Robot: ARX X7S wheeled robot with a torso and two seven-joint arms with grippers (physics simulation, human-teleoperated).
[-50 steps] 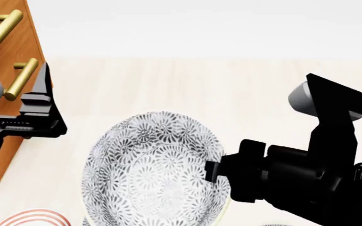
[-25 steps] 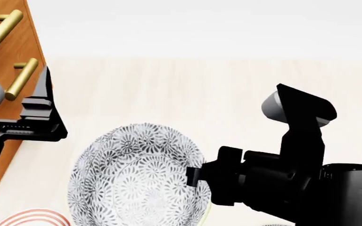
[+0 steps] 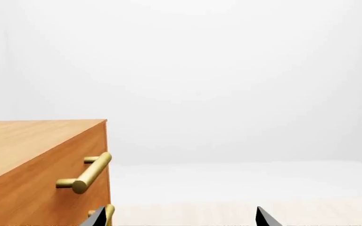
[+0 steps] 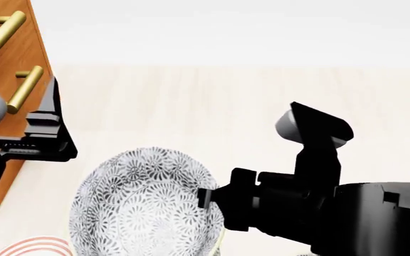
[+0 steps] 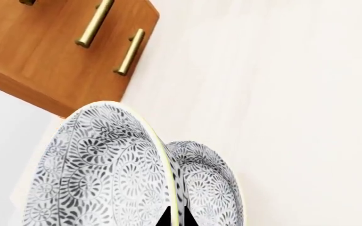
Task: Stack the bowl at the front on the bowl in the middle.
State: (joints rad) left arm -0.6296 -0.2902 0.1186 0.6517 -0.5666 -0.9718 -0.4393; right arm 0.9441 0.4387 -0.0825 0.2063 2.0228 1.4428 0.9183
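Mid-carry, by the look of it: patterned bowl (image 4: 144, 205) lifted and tilted, pinched at its rim by the right gripper (image 4: 206, 198), fingers (image 5: 167, 219) closed thin on the yellow-edged lip in the right wrist view. Held near the wooden cabinet (image 4: 6, 64), out in front of its brass handles (image 4: 24, 88). Just beyond the held bowl in the right wrist view, a second bowl (image 5: 209, 186) of the same grey floral print, lying on the pale surface (image 4: 212, 101) further from the cabinet; probably the middle bowl meant to receive the stack, though not certain from these views. Whether the two bowls touch cannot be told; held rim seems to overlap the other's edge only in line of sight.

Left gripper (image 3: 177, 219) idle beside the cabinet, fingers spread apart with nothing between them, only the two dark tips showing in the left wrist view. A red-ringed dish (image 4: 38, 246) peeking in at the head view's lower edge, on the cabinet side of the held bowl.

Next, likely: bring the held bowl level, centre it over the lying bowl, lower until seated, then part the fingers. Tilt needs correcting first, or the rim may catch and slide off.
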